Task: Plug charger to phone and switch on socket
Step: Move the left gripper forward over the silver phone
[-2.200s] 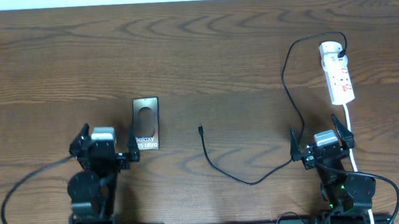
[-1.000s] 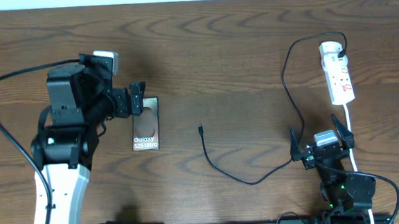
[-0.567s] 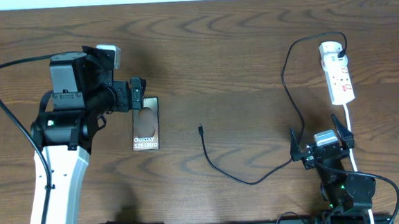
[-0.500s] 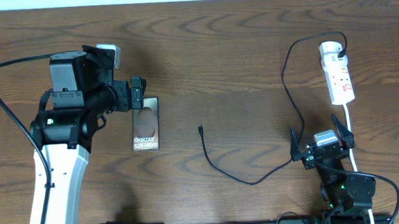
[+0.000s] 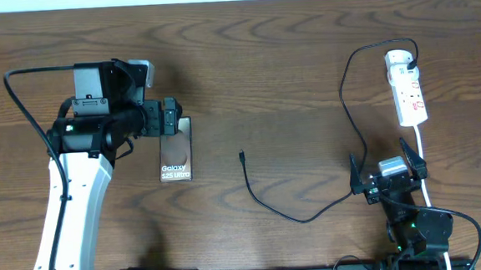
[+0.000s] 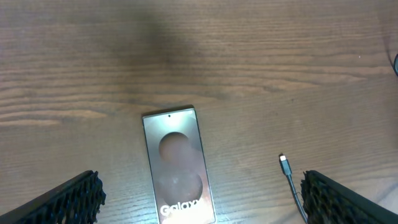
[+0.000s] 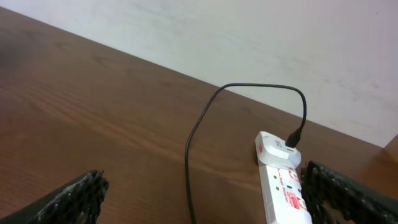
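Left tool (image 5: 171, 118) slightly rightward, over phone (image 5: 175, 158)

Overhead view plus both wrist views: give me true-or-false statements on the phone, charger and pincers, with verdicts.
The phone lies flat, lettering up. True.
The charger's connector tip is plugged into the phone. False: it lies apart from the phone.
The left pincer is shut on the phone. False: it is open, gripping nothing.
The charger's other end is plugged into the power strip. True.
The right pincer holds the cable. False: it is open and empty.
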Action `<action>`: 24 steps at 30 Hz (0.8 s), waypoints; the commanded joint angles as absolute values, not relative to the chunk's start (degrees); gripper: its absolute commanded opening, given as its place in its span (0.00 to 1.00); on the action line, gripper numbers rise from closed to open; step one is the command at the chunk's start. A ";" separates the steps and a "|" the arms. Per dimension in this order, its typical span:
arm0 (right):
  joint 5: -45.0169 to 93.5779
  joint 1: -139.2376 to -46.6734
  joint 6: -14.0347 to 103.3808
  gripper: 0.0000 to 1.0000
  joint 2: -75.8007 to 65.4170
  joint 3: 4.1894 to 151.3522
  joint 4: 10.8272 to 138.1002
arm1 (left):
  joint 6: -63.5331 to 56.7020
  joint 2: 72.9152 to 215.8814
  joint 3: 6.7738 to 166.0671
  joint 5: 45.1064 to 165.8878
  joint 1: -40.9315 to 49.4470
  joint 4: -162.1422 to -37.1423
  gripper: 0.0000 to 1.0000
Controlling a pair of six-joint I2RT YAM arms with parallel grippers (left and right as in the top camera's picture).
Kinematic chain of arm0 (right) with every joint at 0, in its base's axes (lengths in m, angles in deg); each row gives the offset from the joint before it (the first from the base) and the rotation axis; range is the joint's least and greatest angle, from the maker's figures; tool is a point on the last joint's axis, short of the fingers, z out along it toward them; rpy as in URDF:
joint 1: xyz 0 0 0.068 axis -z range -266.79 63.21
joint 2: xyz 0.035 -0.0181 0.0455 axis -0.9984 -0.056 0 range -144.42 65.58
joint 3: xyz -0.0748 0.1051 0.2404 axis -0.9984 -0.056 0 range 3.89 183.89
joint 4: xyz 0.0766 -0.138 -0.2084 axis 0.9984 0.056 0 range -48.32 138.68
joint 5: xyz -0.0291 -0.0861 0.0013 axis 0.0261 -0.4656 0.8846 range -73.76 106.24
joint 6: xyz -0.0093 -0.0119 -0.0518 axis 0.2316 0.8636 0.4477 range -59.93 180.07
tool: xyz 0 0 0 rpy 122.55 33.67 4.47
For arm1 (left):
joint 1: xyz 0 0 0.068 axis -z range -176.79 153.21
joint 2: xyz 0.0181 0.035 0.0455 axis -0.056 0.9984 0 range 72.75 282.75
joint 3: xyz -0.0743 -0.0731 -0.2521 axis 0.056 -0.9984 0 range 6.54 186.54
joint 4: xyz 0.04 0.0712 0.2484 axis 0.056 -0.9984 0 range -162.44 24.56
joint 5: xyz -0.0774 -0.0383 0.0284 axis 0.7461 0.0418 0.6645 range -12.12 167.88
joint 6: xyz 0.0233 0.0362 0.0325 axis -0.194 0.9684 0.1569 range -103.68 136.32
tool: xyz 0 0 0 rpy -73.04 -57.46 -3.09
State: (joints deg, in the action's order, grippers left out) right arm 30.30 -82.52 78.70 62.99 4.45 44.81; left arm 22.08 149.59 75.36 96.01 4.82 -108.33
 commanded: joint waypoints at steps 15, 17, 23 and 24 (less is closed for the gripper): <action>29.84 -82.34 78.09 0.99 62.95 4.21 44.88 | 15.48 152.63 79.19 94.46 5.06 -105.31 0.98; 29.86 -82.34 78.09 0.99 62.95 4.21 44.88 | 15.13 155.10 81.48 93.59 5.27 -106.91 0.98; 29.84 -82.34 78.09 0.99 62.95 4.21 44.88 | 15.59 162.73 87.32 87.29 8.42 -112.85 0.98; 29.84 -82.34 78.09 0.99 62.95 4.21 44.88 | 15.57 163.56 87.32 85.76 9.16 -112.99 0.98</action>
State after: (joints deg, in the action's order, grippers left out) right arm 30.30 -82.52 78.70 62.99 4.45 44.79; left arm 16.09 161.20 85.79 91.29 7.13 -112.09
